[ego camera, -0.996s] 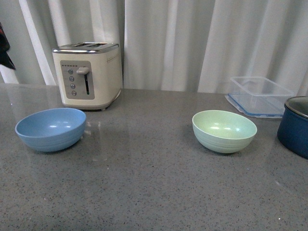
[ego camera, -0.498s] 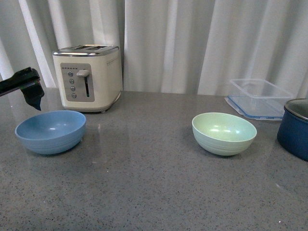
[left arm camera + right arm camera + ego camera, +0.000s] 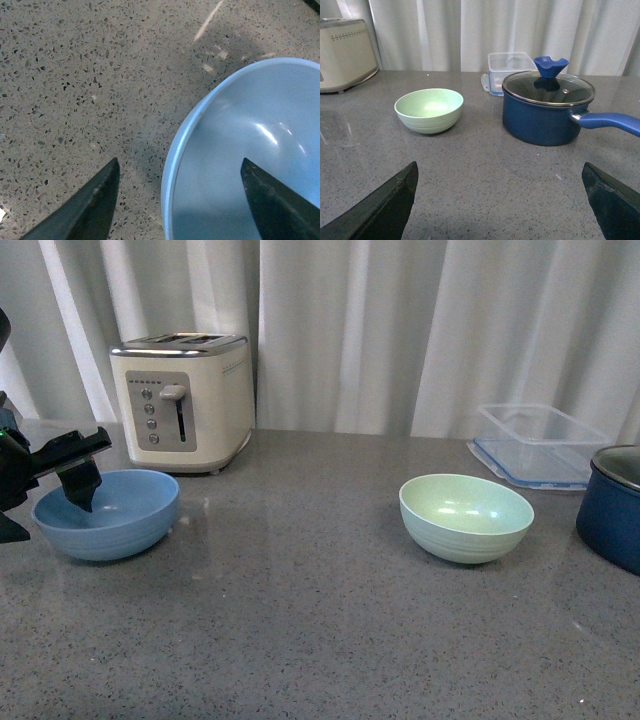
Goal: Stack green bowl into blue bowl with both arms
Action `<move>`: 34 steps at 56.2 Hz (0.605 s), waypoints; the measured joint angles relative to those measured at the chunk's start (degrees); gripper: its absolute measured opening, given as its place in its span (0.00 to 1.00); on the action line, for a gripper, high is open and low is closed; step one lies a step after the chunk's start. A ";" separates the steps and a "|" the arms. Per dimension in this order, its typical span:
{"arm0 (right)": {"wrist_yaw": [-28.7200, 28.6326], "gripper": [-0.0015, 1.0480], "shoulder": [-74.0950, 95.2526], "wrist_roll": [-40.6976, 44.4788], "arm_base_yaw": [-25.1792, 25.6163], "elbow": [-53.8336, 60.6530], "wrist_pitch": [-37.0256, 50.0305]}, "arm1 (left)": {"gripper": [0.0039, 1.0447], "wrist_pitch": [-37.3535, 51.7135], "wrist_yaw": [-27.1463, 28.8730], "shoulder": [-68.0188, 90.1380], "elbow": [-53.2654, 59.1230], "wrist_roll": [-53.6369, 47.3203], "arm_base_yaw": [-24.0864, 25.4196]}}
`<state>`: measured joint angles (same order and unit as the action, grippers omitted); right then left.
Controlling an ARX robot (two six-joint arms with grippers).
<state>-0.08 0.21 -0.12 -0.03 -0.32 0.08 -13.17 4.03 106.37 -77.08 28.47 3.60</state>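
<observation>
Bowl in pale mint-green (image 3: 466, 516), round and matte, sits untouched, well ahead of the right claw (image 3: 500, 167), whose fingers are spread wide. The left claw (image 3: 177, 171), fingers apart, has just dropped to straddle the round matte sky-blue bowl (image 3: 110, 515) at its rim. It looks about to grasp, and stacking has not begun.

No legible text anywhere; toaster (image 3: 181, 398) panel markings too small to read.
</observation>
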 joint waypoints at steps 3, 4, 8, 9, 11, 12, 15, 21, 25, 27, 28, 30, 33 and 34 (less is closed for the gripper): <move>0.00 0.90 0.00 0.02 0.00 0.00 0.00 | 0.54 -0.04 0.04 0.00 -0.09 -0.07 0.00; 0.00 0.90 0.00 0.02 0.00 0.00 0.00 | 0.52 -0.09 0.07 0.00 -0.09 -0.07 0.00; 0.00 0.90 0.00 0.02 0.00 0.00 0.00 | 0.42 -0.13 0.07 0.00 -0.13 -0.13 -0.02; 0.00 0.90 0.00 0.02 0.00 0.00 0.00 | 0.38 -0.17 0.07 0.00 -0.13 -0.13 0.00; 0.00 0.90 0.00 0.02 0.00 0.00 0.00 | 0.33 -0.22 0.02 0.00 -0.13 -0.11 0.00; 0.00 0.90 0.00 0.02 0.00 0.00 0.00 | 0.31 -0.22 -0.02 0.00 -0.13 -0.11 0.00; 0.00 0.90 0.00 0.02 0.00 0.00 0.00 | 0.23 -0.20 -0.13 0.00 -0.13 -0.13 0.00; 0.00 0.90 0.00 0.02 0.00 0.00 0.00 | 0.04 -0.20 -0.74 -0.31 -0.04 -0.31 0.00; 0.00 0.90 0.00 0.00 0.00 0.00 0.00 | 0.03 -0.09 -1.79 -1.16 0.63 -0.09 -0.04; 0.00 0.90 0.00 0.02 0.00 0.00 0.00 | 0.03 -0.02 -2.29 -1.88 1.03 -0.13 -0.20; 0.00 0.90 0.00 0.00 0.00 0.00 0.00 | 0.03 -0.02 -2.29 -2.03 1.14 -0.13 -0.26; 0.00 0.90 0.00 0.02 0.00 0.00 0.00 | 0.03 -0.02 -2.29 -2.86 1.40 -0.15 -0.57; 0.00 0.90 0.00 0.02 0.00 0.00 0.00 | 0.03 -0.04 -2.56 -4.11 1.46 -0.13 -1.29; 0.00 0.90 0.00 0.00 0.00 0.00 0.00 | 0.03 -0.04 -2.62 -4.76 1.46 -0.13 -1.66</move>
<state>-0.08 0.21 -0.12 -0.03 -0.32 0.08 -13.21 1.41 101.60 -75.61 28.34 1.93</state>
